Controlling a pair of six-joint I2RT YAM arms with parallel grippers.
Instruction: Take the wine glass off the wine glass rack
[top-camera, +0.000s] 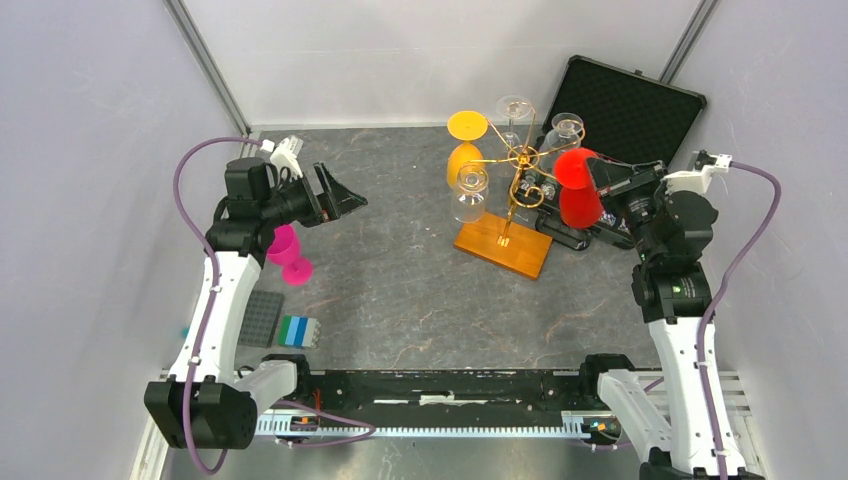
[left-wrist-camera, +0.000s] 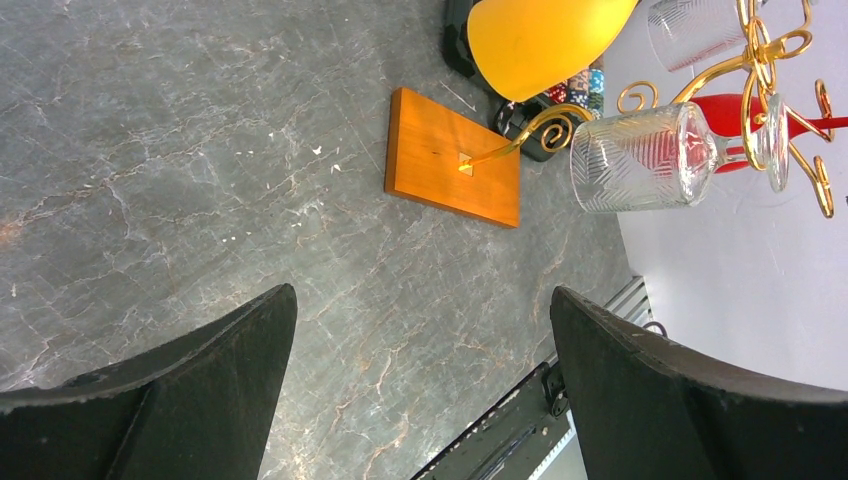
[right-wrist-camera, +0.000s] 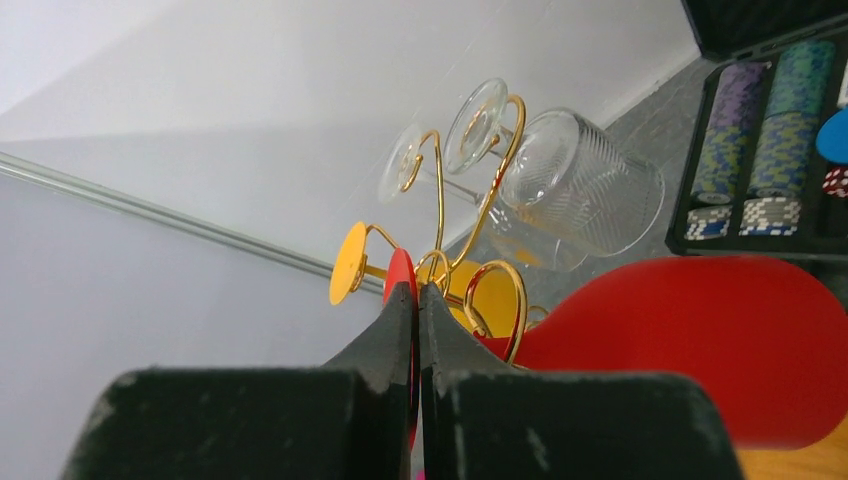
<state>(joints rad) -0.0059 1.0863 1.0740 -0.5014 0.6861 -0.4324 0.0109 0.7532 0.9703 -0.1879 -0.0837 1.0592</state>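
The gold wire wine glass rack (top-camera: 521, 160) stands on its orange-brown wooden base (top-camera: 503, 245) at the middle right of the table. A yellow glass (top-camera: 465, 160) and three clear glasses, one of them at the front (top-camera: 470, 195), hang upside down from it. My right gripper (top-camera: 596, 172) is shut on the thin foot of a red wine glass (top-camera: 579, 200) at the rack's right side. In the right wrist view the gripper (right-wrist-camera: 416, 292) pinches the red foot, with the red bowl (right-wrist-camera: 700, 340) beside a gold curl (right-wrist-camera: 497, 275). My left gripper (top-camera: 345, 200) is open and empty above the table at the left (left-wrist-camera: 420, 300).
A pink glass (top-camera: 288, 255) stands upright on the table under the left arm. A grey plate (top-camera: 260, 318) and coloured blocks (top-camera: 298, 331) lie near the front left. An open black case (top-camera: 625, 105) with poker chips (right-wrist-camera: 760, 140) sits behind the rack at the right.
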